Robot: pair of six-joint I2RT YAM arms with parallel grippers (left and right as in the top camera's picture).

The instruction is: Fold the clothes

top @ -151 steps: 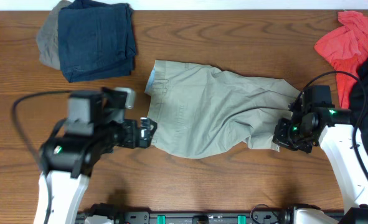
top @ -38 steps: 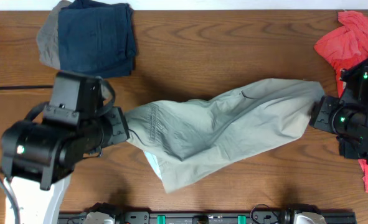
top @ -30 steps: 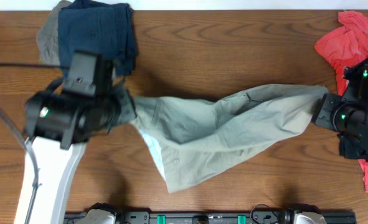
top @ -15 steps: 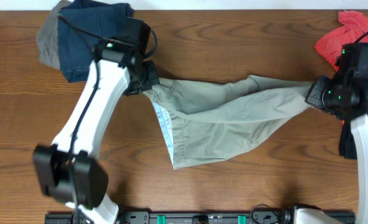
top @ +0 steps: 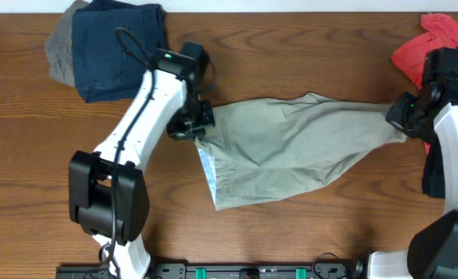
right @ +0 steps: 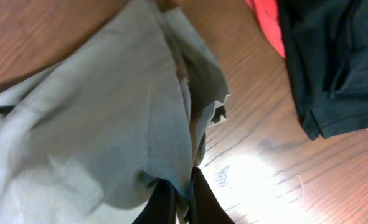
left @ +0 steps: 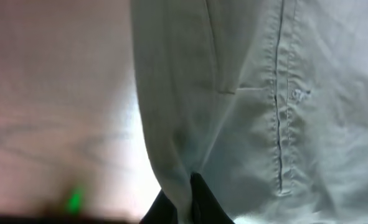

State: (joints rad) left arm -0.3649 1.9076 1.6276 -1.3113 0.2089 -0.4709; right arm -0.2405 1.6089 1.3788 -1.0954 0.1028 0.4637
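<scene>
The pale khaki-grey shorts [top: 290, 147] are stretched across the middle of the table between both grippers, with a doubled flap hanging toward the front. My left gripper [top: 198, 124] is shut on the shorts' left edge. In the left wrist view its dark fingertips [left: 199, 202] pinch a fold of the shorts [left: 264, 93] near a stitched seam. My right gripper [top: 400, 116] is shut on the right end. In the right wrist view the shorts [right: 109, 124] bunch between the dark fingers [right: 202, 199] just above the wood.
A folded dark navy garment [top: 120, 46] lies on a grey one [top: 58, 50] at the back left. A red shirt [top: 426, 50] and a black garment [top: 432, 174] lie at the right edge, close to the right arm; both show in the right wrist view, red [right: 268, 25] and black [right: 333, 62].
Both grippers took the shorts off the table and stretched them. The left arm swung from the front left to the back, then came a little right and forward. The right gripper shifted slightly back.
</scene>
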